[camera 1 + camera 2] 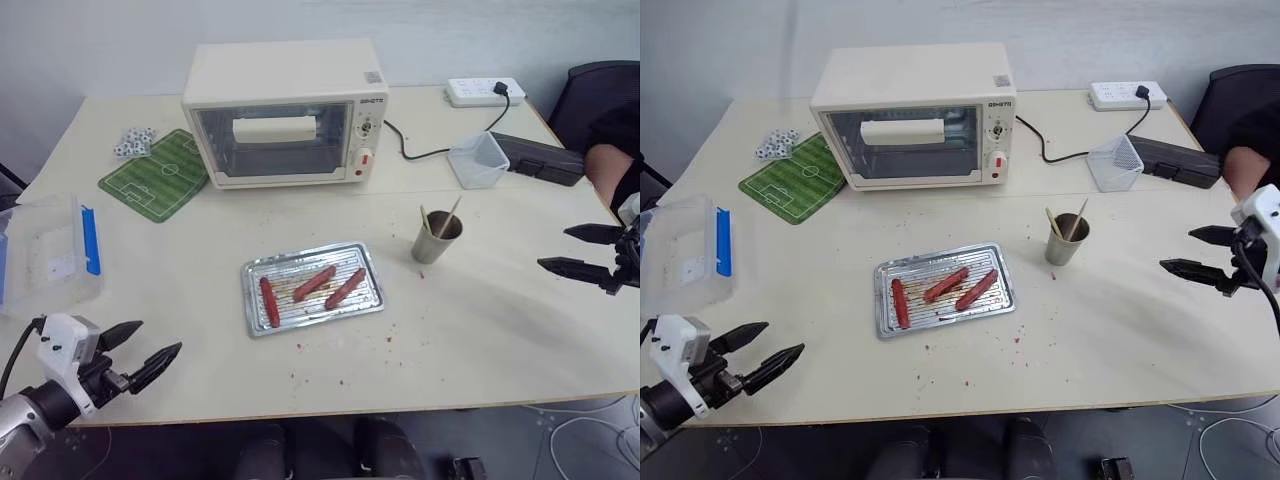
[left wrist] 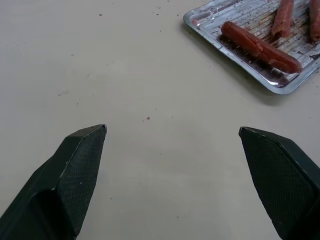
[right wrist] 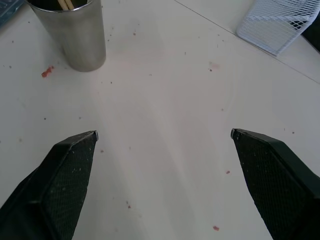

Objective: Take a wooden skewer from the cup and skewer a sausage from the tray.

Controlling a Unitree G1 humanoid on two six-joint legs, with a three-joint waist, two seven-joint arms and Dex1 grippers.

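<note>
A silver tray [image 1: 254, 272] lies mid-table and holds three reddish-brown sausages [image 1: 314, 283]. To its right stands the grey-brown cup [image 1: 436, 240] with thin wooden skewers [image 1: 447, 217] sticking out of it. My left gripper [image 1: 150, 350] hangs open over the table's near left edge, well left of the tray, with nothing between its fingers. Open and empty as well, my right gripper [image 1: 565, 250] hovers at the right edge, pointing left toward the cup. In the left wrist view the tray [image 2: 270, 82] shows ahead with a sausage [image 2: 260, 47]. In the right wrist view the cup [image 3: 75, 35] stands ahead.
A cream toaster oven [image 1: 285, 112] stands at the back, a green football-pitch mat [image 1: 155, 177] and dice [image 1: 133, 142] to its left. A clear lidded box [image 1: 45, 255] sits at the left edge. A white mesh basket [image 1: 478, 160], black case [image 1: 540, 158] and power strip [image 1: 484, 92] lie back right.
</note>
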